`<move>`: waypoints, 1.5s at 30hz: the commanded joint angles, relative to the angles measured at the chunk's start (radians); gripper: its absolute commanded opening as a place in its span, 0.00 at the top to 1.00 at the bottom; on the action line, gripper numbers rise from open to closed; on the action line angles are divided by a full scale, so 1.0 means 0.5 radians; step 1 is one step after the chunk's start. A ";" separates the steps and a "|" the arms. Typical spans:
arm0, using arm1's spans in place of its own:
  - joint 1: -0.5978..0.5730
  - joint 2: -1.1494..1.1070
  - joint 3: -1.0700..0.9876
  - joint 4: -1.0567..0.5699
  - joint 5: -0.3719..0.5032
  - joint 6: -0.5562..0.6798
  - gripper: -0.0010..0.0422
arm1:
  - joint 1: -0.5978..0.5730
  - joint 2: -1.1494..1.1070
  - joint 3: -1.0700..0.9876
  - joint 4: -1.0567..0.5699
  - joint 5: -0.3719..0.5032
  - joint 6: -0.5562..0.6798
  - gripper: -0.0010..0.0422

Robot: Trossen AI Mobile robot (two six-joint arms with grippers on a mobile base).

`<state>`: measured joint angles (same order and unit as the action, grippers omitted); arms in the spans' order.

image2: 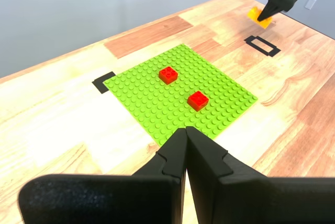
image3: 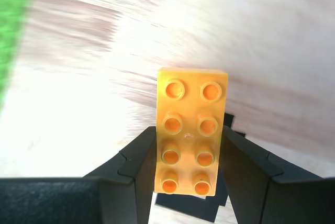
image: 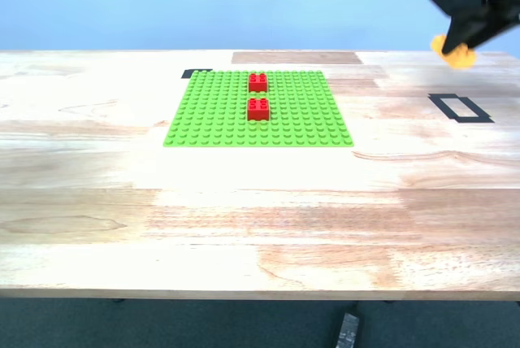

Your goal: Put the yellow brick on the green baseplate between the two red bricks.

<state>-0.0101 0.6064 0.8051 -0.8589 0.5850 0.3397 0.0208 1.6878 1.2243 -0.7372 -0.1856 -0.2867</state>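
Note:
The yellow brick (image3: 189,137) is held between the black fingers of my second gripper (image3: 188,156), which is shut on it. In the exterior view that gripper (image: 457,45) hangs above the table at the far right, with the yellow brick (image: 455,52) showing below it. The green baseplate (image: 258,109) lies flat on the table's far middle. The two red bricks (image: 257,82) (image: 258,109) stand on it one behind the other, a small gap between them. My first gripper (image2: 185,132) is shut and empty, hovering short of the baseplate (image2: 178,90).
A black tape rectangle (image: 460,107) marks the wood at the exterior view's right, below the held brick. A short black tape piece (image: 195,74) sits at the baseplate's far corner toward the exterior view's left. A darker wood patch (image: 296,58) lies behind the baseplate.

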 commanded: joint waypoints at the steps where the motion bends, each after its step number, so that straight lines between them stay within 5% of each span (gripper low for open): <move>1: 0.001 -0.002 0.001 -0.004 0.002 -0.001 0.98 | 0.085 -0.117 0.095 -0.079 -0.036 -0.175 0.94; 12: 0.001 -0.002 0.001 -0.005 0.000 -0.002 0.98 | 0.663 -0.179 0.471 -0.217 -0.019 -0.646 0.94; 21: 0.001 -0.002 0.001 -0.012 0.000 -0.002 0.98 | 1.043 0.088 0.792 -0.360 0.182 -0.988 0.94; 45: 0.001 -0.002 0.001 -0.033 0.001 0.000 0.98 | 1.441 1.100 1.431 -0.617 0.229 -1.292 0.94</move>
<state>-0.0101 0.6056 0.8051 -0.8730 0.5850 0.3389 0.7406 2.2272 1.9408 -1.0470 -0.0711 -0.9325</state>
